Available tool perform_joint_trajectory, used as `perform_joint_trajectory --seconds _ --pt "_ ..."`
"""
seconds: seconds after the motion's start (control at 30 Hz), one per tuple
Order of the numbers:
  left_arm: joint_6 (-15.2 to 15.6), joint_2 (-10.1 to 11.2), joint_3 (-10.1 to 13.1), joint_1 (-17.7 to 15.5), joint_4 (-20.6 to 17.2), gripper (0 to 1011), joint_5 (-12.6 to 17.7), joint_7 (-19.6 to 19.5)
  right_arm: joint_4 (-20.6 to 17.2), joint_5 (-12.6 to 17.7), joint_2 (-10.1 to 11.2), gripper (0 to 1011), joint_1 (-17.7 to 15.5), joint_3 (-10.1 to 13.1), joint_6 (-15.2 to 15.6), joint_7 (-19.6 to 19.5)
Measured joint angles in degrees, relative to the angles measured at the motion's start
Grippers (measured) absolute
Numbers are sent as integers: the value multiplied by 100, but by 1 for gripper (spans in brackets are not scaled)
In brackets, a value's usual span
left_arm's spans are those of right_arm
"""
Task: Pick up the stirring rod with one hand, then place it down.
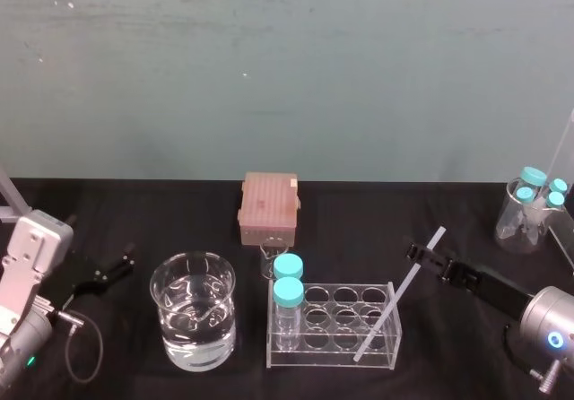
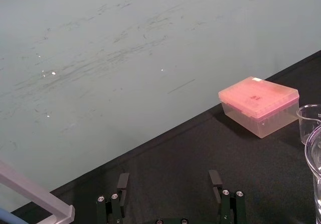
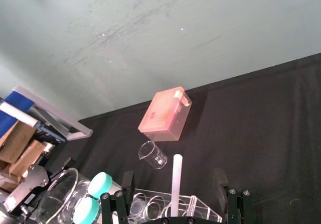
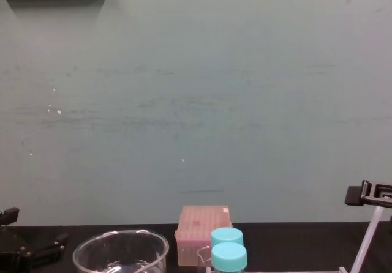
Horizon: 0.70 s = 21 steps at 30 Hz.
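On the black table [image 1: 108, 212], head view: the stirring rod [image 1: 395, 303] leans with its lower end in the right end of the clear test tube rack [image 1: 334, 326] and its upper end tilted up to the right. Right gripper [image 1: 428, 261] is at the rod's upper part, one finger on each side. Two blue-capped bottles [image 1: 288, 279] stand at the rack's left end. A beaker of water [image 1: 193, 321] sits left of the rack, and a pink tip box [image 1: 269, 207] and a small empty beaker [image 1: 268, 261] sit behind it. Left gripper [image 1: 117, 270] is low at the left, well apart from the rack.

Left wrist view: left gripper [image 2: 169, 181] has its fingers spread wide above bare table, holding nothing; tip box [image 2: 258, 103] is beyond.

Right wrist view: right gripper [image 3: 173, 180] is wide open. Rod [image 3: 176, 166] stands in the gap between the fingers, touching neither. Rack [image 3: 165, 209] lies below.

Chest view: right gripper [image 4: 369, 194] is at the right edge, at the rod's top. Rod [image 4: 369, 239] slants down from it.
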Motion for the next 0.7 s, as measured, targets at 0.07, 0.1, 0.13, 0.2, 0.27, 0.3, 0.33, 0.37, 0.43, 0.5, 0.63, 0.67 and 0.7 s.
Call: perform_joint_trajectory --seconds 0.07,0.1,0.13,0.2,0.27,0.3,0.33,0.37,0.43,0.5,0.63,0.67,0.7 --pt "0 0 0 0 0 1005 0 0 0 3 -2 1003 0 3 2 0" --pt "0 0 0 0 0 1005 0 0 0 6 -5 1003 0 8 7 0" --pt "0 0 0 0 0 1004 0 0 0 8 -6 1003 -1 9 11 0" --pt "0 0 0 0 0 1005 0 0 -1 16 -9 1003 -4 17 18 0" --pt "0 0 0 0 0 1005 0 0 -2 21 -12 995 -6 22 22 0" --pt "0 0 0 0 0 1005 0 0 -3 23 -14 973 -8 27 29 0" --pt "0 0 0 0 0 1005 0 0 -3 24 -15 965 -8 28 32 0" --pt "0 0 0 0 0 1005 0 0 -3 26 -16 951 -9 29 36 0" --pt "0 0 0 0 0 1005 0 0 -4 30 -19 895 -10 33 42 0" --pt "0 0 0 0 0 1005 0 0 -5 33 -21 844 -11 37 48 -1" --pt "0 0 0 0 0 1005 0 0 -7 41 -22 737 -13 42 55 -3" --pt "0 0 0 0 0 1005 0 0 -7 42 -23 707 -13 43 56 -3" --pt "0 0 0 0 0 1005 0 0 -8 44 -23 659 -14 44 58 -3"
